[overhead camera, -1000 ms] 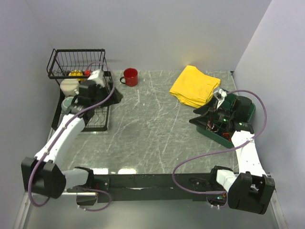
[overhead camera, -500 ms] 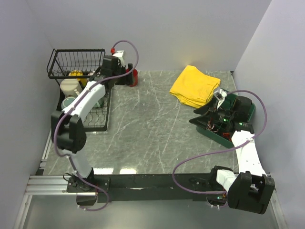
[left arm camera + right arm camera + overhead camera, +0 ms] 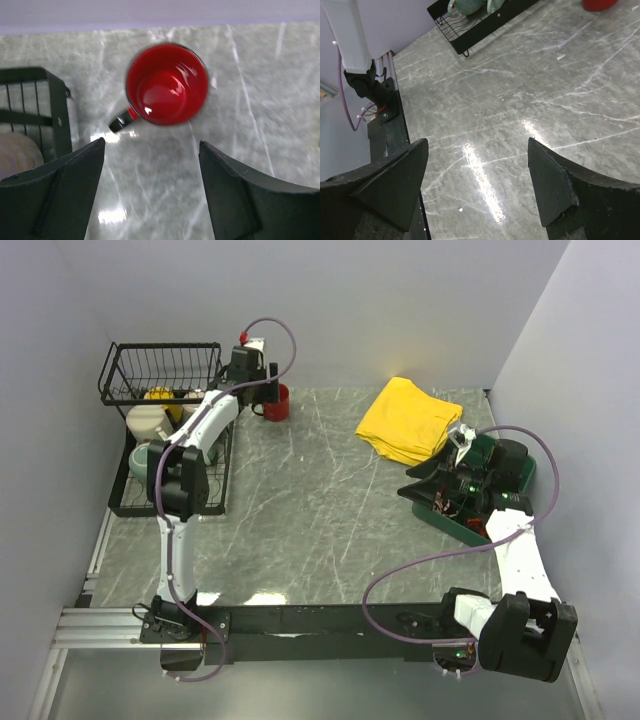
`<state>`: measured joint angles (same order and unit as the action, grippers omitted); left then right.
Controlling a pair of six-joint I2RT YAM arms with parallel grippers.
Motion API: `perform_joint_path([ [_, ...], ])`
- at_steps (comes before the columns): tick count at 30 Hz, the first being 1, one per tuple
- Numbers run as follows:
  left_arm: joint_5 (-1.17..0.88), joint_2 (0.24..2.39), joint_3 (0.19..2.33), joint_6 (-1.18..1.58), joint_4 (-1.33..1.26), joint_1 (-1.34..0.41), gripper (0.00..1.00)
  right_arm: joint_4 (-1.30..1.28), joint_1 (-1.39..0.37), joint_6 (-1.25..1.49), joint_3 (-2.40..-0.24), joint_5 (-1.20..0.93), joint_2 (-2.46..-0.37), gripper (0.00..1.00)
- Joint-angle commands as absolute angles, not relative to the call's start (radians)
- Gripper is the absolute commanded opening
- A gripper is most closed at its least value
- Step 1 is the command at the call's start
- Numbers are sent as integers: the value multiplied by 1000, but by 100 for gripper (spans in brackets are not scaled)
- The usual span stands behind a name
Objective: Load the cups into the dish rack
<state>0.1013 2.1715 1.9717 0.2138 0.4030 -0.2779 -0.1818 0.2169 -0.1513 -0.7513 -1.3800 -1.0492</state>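
Reaching farther out since the earlier frame, the left arm now holds the left pincer point(image 3: 151, 145) above the red mug point(image 3: 166, 84), jaws spread wide and touching nothing. The mug stands upright on the counter point(image 3: 250, 100), its handle toward the rack point(image 3: 57, 107) just beside it. Other mugs point(image 3: 147, 422) sit in the rack. The right pincer point(image 3: 477, 142) hangs agape over the counter, well apart.

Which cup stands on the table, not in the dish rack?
The red cup: upright on the table beside the dish rack, below the left tool. The other cups in view sit inside the rack.
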Motion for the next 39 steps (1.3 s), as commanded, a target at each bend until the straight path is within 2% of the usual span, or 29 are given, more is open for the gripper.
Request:
perform_joint_path([
  [1, 75, 2262, 2111, 206, 376, -241, 79, -186, 225, -164, -795, -1399, -1071, 86],
  [12, -3, 2405, 2235, 201, 327, -210, 65, -193, 227, -172, -798, -1394, -1094, 86],
  [16, -17, 2447, 2262, 195, 325, -207, 57, -196, 227, -173, -799, -1396, -1097, 86],
  [22, -35, 2479, 2281, 190, 341, -207, 41, -196, 232, -173, -798, -1397, -1097, 87],
  [29, -44, 2473, 2269, 181, 354, -207, 32, -196, 236, -172, -799, -1399, -1095, 87],
  [35, -83, 2477, 2258, 181, 376, -207, 29, -196, 242, -173, -798, -1399, -1089, 87],
  [39, -112, 2476, 2258, 184, 383, -207, 16, -195, 247, -172, -798, -1402, -1085, 87],
])
